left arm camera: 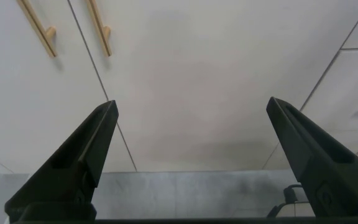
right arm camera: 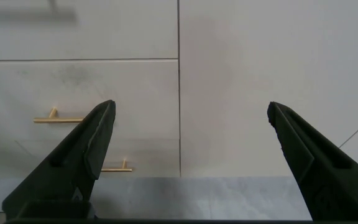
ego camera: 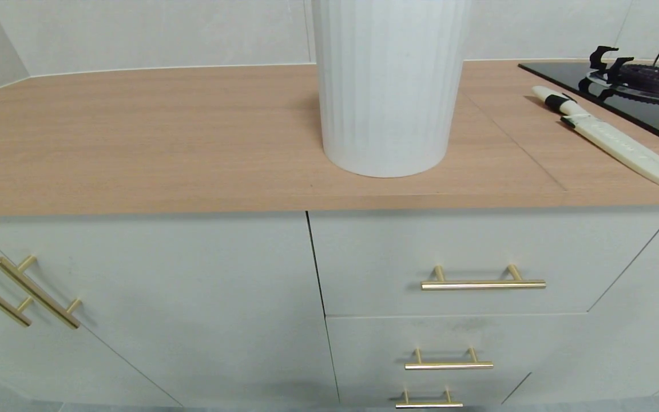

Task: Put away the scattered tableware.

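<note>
1. The head view takes in a wooden countertop (ego camera: 135, 143) over pale cabinets. A tall white ribbed container (ego camera: 389, 86) stands upright near the counter's front edge, about mid-width. To its right and apart from it, a cream knife (ego camera: 604, 134) with a black band on its handle lies flat on the wood. It sits just beside the black glass gas hob (ego camera: 658, 123), handle toward the wall and tip toward the front edge. Below the counter, a stack of drawers carries gold drawer handles (ego camera: 483, 282), and two gold door handles (ego camera: 38, 292) sit side by side at the left.

2. The left wrist view brings in the left gripper (left arm camera: 191, 104), low in front of the cabinet doors. Its dark fingers (left arm camera: 73, 162) are spread wide with nothing between them. Beyond them are the door handles (left arm camera: 101, 28), one on each side of a door seam, and a strip of grey floor (left arm camera: 185, 193).

3. The right wrist view brings in the right gripper (right arm camera: 190, 106), likewise low and facing the drawer fronts. Its fingers (right arm camera: 73, 162) are spread wide and empty. Two of the drawer handles (right arm camera: 58, 118) show past one finger, with the floor beneath.
</note>
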Controlling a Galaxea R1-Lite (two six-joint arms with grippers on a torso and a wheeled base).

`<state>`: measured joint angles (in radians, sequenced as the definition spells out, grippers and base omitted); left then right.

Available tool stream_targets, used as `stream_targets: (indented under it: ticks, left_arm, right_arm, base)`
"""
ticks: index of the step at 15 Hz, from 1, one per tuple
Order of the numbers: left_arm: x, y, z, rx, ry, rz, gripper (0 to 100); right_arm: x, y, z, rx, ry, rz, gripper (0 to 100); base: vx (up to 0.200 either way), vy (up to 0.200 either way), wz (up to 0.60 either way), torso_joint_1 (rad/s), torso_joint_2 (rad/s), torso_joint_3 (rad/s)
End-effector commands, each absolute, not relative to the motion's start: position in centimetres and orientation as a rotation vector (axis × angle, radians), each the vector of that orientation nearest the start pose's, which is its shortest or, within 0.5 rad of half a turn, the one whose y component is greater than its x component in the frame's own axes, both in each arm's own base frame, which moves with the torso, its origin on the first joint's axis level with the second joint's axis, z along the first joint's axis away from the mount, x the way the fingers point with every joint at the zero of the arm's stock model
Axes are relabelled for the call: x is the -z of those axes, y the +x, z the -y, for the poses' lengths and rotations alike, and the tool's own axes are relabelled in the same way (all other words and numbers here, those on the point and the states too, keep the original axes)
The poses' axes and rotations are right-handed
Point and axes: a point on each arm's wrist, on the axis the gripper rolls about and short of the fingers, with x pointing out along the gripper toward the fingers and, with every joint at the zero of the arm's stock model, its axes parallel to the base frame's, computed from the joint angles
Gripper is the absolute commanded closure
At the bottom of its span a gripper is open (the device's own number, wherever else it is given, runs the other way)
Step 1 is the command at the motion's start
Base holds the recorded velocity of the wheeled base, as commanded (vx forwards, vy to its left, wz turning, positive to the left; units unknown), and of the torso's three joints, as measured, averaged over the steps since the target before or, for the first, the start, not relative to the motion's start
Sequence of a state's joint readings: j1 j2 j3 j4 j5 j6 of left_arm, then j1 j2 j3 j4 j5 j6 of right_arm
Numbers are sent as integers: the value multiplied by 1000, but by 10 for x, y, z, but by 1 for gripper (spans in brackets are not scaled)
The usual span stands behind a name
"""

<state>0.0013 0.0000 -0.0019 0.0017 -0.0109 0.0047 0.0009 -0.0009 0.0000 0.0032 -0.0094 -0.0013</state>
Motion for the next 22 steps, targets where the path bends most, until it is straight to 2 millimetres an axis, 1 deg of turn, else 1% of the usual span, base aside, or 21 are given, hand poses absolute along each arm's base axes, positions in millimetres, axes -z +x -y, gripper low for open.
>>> stream_targets:
  ticks: [1,4,15,22]
  left_arm:
    - [-76,-23,0,9,5,-2,0]
    - [-76,-23,0,9,5,-2,0]
    - [-76,-23,0,9,3,-2,0]
    - [-76,-23,0,11,3,-2,0]
  right_arm:
    - [-75,-23,0,8,-2,-3,0]
    - [-75,-23,0,8,-2,-3,0]
    - [-75,-23,0,8,-2,-3,0]
    - [-75,-23,0,8,-2,-3,0]
  base:
    - [0,0,0,27,-154,-134]
    - [0,0,0,46,-230,-255]
    - [0,0,0,184,-484,-287]
    - [0,0,0,220,-489,-281]
